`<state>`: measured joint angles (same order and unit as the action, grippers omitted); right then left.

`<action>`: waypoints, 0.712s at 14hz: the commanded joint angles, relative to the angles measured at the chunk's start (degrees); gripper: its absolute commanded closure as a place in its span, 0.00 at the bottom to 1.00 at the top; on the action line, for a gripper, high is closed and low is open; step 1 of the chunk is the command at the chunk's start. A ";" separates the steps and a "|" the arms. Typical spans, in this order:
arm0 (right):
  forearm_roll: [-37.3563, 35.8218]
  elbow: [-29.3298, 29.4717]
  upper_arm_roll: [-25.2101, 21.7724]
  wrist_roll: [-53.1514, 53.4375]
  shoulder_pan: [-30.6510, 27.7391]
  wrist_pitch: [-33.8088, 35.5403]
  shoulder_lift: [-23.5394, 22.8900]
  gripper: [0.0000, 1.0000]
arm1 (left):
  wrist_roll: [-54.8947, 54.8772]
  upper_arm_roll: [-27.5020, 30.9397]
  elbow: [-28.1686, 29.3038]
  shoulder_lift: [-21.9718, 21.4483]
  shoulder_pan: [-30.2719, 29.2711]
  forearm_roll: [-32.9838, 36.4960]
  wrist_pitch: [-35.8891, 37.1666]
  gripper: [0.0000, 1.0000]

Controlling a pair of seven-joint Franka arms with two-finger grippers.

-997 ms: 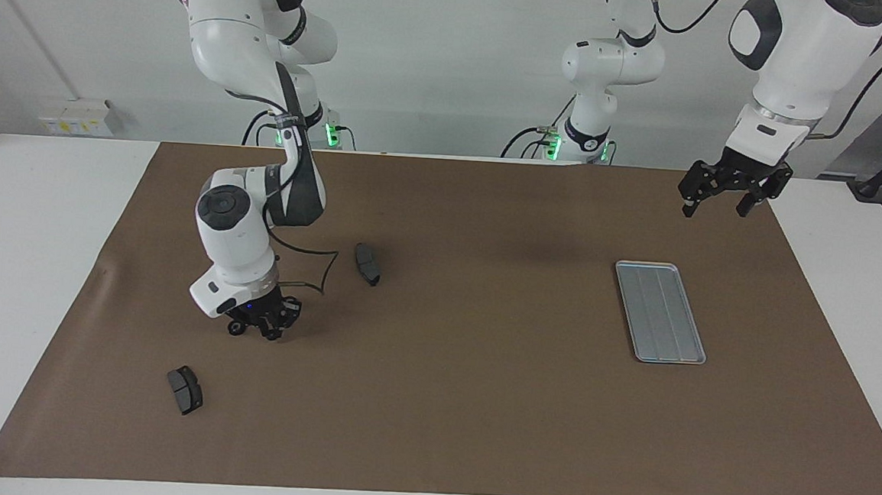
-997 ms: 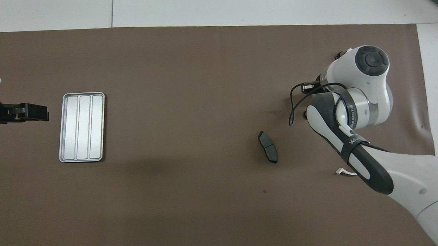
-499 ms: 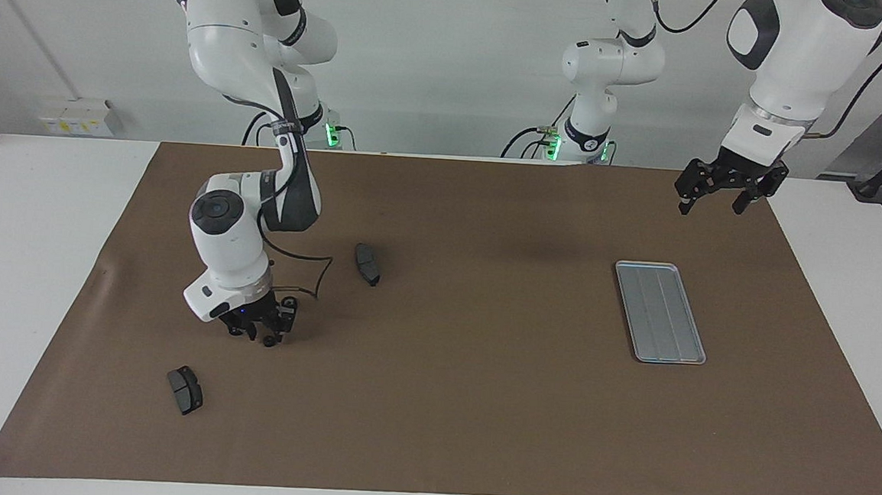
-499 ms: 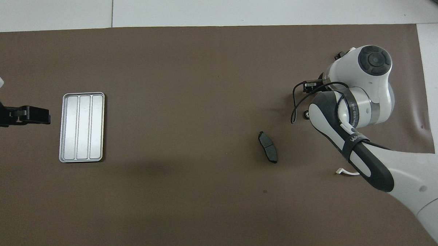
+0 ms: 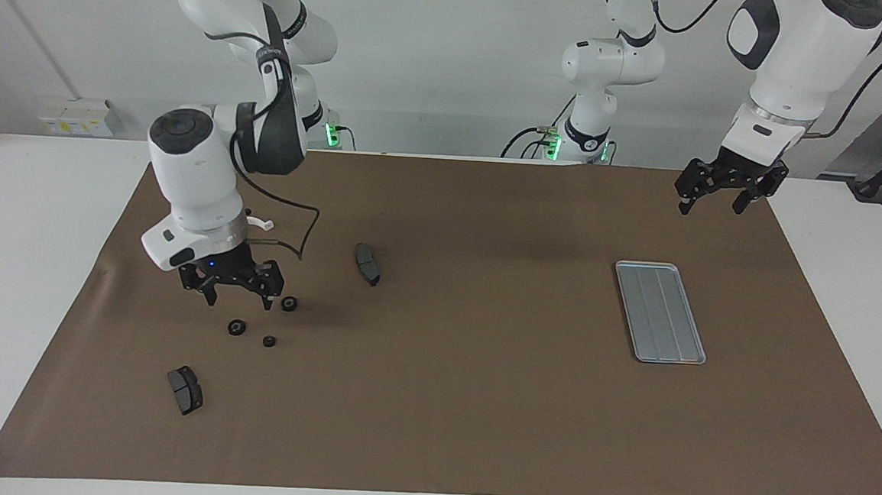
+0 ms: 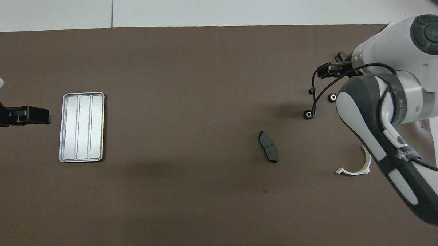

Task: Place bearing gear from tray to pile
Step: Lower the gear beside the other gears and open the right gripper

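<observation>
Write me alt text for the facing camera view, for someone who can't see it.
The right gripper hangs open just above three small black gears lying loose on the brown mat. Toward the left arm's end, the silver tray lies empty, and the left gripper waits open in the air. Two dark grey pads lie near the gears.

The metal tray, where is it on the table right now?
The tray lies flat on the brown mat toward the left arm's end of the table, empty, with the left pincer raised in the air close by it.
</observation>
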<state>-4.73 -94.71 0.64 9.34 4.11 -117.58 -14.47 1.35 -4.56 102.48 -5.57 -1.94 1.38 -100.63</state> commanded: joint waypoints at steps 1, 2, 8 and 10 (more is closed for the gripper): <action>1.83 0.23 -1.78 -1.43 -0.16 5.93 5.66 0.00 | 0.41 -0.36 0.88 -1.20 -0.79 -0.68 0.52 0.00; 1.83 0.40 -1.96 -1.43 -0.16 8.48 7.51 0.00 | 0.41 -0.36 0.88 -1.20 -0.79 -0.68 0.52 0.00; 4.54 4.42 -5.20 -1.96 -2.00 25.69 14.47 0.00 | 0.41 -0.36 0.88 -1.20 -0.70 -0.68 0.52 0.00; 5.17 4.80 -6.70 -2.13 -1.65 28.27 15.00 0.00 | 0.41 -0.36 0.88 -1.20 -0.79 -0.76 0.52 0.00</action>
<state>-1.48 -91.00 -5.07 9.21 2.62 -91.69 0.61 1.37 -4.55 102.48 -5.57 -1.95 1.38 -100.60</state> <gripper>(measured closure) 0.000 0.000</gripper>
